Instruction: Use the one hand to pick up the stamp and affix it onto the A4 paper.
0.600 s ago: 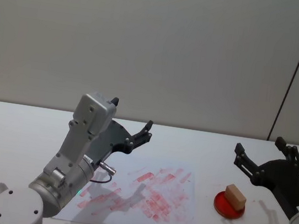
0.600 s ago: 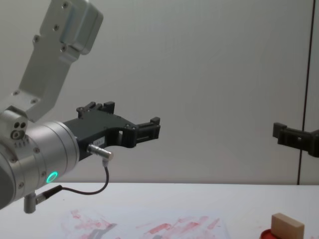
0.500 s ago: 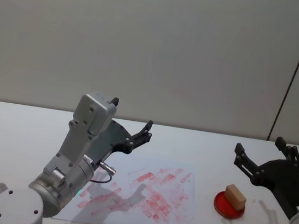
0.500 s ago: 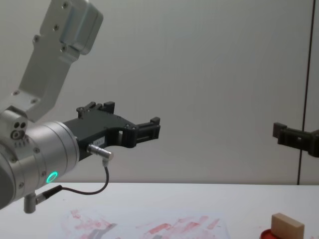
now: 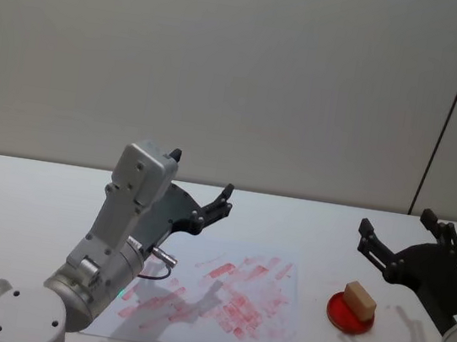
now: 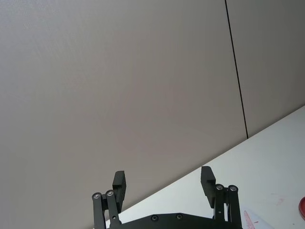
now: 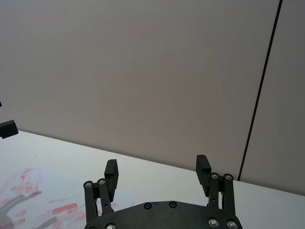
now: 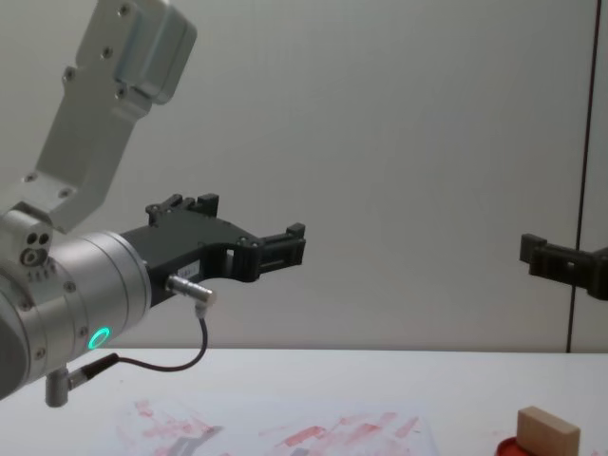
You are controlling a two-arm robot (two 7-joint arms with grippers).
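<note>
Hovering spread-fingered near the stamp, which sits on the red ink pad right of the A4 paper, the right end effector (the left end effector hangs spread above the paper) could, seemingly offset, tip the block if it descends off-centre.

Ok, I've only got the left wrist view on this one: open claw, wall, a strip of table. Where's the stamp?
Observer: The stamp sits on a red ink pad, right of the paper.
Operator: Anything holding it?
Observer: No, the right claw hangs open in the air, clear of the stamp.
Operator: And how high is this arm's claw?
Observer: The left claw is well above the table, over by the ink-marked paper.
</note>
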